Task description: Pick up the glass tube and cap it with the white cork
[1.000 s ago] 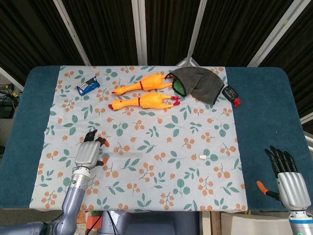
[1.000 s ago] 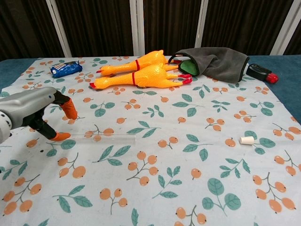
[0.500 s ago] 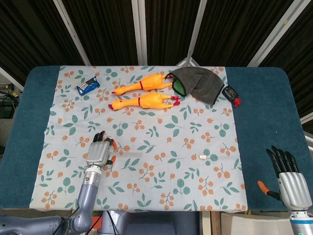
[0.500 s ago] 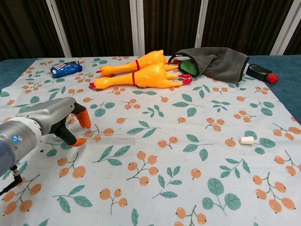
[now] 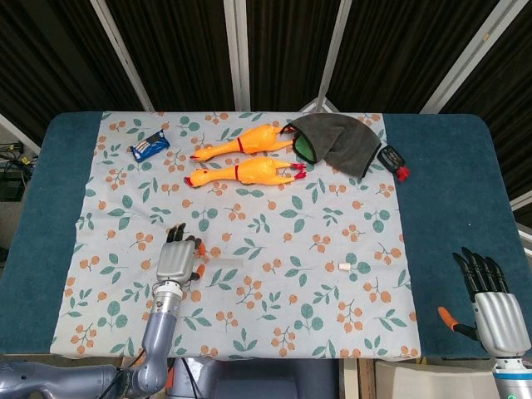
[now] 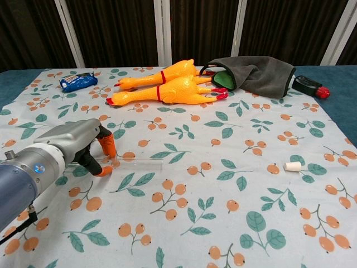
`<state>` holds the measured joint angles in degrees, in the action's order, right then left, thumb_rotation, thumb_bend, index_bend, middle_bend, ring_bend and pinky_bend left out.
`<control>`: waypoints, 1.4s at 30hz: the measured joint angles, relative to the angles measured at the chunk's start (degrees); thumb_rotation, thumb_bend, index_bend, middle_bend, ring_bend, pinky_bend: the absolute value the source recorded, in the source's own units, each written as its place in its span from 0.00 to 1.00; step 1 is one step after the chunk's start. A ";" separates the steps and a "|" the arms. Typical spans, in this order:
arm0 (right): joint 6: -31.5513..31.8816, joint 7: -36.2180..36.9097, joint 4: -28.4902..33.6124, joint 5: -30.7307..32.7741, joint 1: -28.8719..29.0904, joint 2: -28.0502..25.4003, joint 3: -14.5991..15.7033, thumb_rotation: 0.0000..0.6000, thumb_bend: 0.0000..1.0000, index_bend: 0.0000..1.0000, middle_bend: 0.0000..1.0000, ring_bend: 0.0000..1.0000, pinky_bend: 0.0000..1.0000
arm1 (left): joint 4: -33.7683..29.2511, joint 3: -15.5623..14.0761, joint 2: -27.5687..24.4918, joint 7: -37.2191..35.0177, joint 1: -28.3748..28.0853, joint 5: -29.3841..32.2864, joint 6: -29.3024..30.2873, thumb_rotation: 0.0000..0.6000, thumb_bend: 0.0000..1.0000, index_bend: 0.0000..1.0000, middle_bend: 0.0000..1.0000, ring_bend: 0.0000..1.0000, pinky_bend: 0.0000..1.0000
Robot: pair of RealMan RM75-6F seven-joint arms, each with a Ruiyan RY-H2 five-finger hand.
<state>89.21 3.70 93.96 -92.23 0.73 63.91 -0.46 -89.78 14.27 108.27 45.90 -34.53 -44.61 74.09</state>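
The left hand (image 6: 83, 146) is positioned over the left end of the glass tube (image 6: 136, 163), fingers apart and straddling it, not clamped. The tube lies flat on the patterned cloth (image 5: 274, 316), left of centre, toward the cloth's near edge. The white cork (image 6: 292, 166) lies well apart, toward the right side. The right hand (image 5: 492, 299) hangs off the table's near right corner, fingers extended, empty. Current step: tube acquisition. Next move requires closing the fingers on the tube.
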 measured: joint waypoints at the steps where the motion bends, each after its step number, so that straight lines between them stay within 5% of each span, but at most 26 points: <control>1: 0.00 0.02 0.00 -0.01 -0.01 -0.01 0.01 1.00 0.27 0.00 0.00 0.00 0.00 | 0.03 -0.02 0.07 0.04 -0.05 0.07 0.09 1.00 0.41 0.48 0.36 0.00 0.00; 17: -0.04 0.40 0.29 0.03 -0.04 -0.09 0.01 1.00 0.27 0.00 0.00 0.00 0.00 | -0.66 -0.18 0.26 2.66 -1.07 1.69 1.77 1.00 0.49 0.56 0.32 0.00 0.00; 37: 0.34 1.04 0.26 -0.44 -0.16 -0.17 0.11 1.00 0.27 0.00 0.00 0.00 0.00 | -1.53 -0.57 -0.22 4.28 -1.58 3.33 2.80 1.00 0.49 0.48 0.27 0.00 0.00; 42: 0.35 1.18 0.23 -0.56 -0.14 -0.20 0.14 1.00 0.27 0.00 0.00 0.00 0.00 | -1.43 -0.75 -0.07 4.57 -1.74 3.57 2.92 1.00 0.50 0.55 0.28 0.00 0.00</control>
<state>89.56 4.88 94.19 -92.79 0.59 63.71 -0.32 -91.20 13.52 108.20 50.47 -36.28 -41.03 77.00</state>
